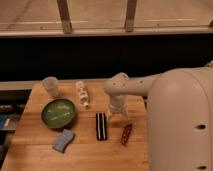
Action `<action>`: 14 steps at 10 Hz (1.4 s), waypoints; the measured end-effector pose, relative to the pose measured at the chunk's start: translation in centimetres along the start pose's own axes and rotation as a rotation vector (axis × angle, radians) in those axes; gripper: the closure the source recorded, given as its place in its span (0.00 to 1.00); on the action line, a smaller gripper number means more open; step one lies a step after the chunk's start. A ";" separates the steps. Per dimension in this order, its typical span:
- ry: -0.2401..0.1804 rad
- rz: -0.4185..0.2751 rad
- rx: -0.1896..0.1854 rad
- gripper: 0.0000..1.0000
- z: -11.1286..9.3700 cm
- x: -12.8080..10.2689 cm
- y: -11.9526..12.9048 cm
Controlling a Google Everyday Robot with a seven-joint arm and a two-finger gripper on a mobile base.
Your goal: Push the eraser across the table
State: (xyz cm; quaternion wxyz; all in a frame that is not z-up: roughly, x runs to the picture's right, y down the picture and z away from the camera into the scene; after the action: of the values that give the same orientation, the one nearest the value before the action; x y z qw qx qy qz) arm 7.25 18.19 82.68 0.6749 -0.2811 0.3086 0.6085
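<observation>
On the light wooden table (85, 157), about midway along its near half, I see the eraser (101, 126). It is a flat black block with two pale stripes down its length, and it lies with its long axis running from the far edge toward the near one. Just above and to the right of it in my view hangs the gripper (116, 114), pointing down from the cream arm (145, 85) that reaches in from the right. It sits close beside the eraser's far right corner, though it touches neither the block nor the wood. The gripper is partly open, but I cannot tell whether it has hold of anything. Right of the eraser and nearer to me than the gripper lies a small reddish-brown oblong thing (126, 134), tilted. Left of the eraser sits a green plate (46, 114), with a blue-grey sponge (63, 141) just beside it on the near side. Farther back are a pale cup (50, 86), standing upright, and a white bottle (82, 94) lying on its side.
</observation>
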 end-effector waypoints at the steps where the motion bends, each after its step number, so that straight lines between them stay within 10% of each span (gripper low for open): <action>1: 0.016 -0.001 0.015 0.36 0.6 0.1 0.1; 7: 0.031 -0.070 0.035 0.36 0.6 0.9 3.2; 14: -0.012 -0.222 -0.032 0.36 -1.9 2.7 10.9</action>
State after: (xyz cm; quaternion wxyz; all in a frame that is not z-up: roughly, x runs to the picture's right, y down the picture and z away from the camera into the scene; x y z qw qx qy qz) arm -3.51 19.63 79.31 0.7353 -0.3207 0.2620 0.5365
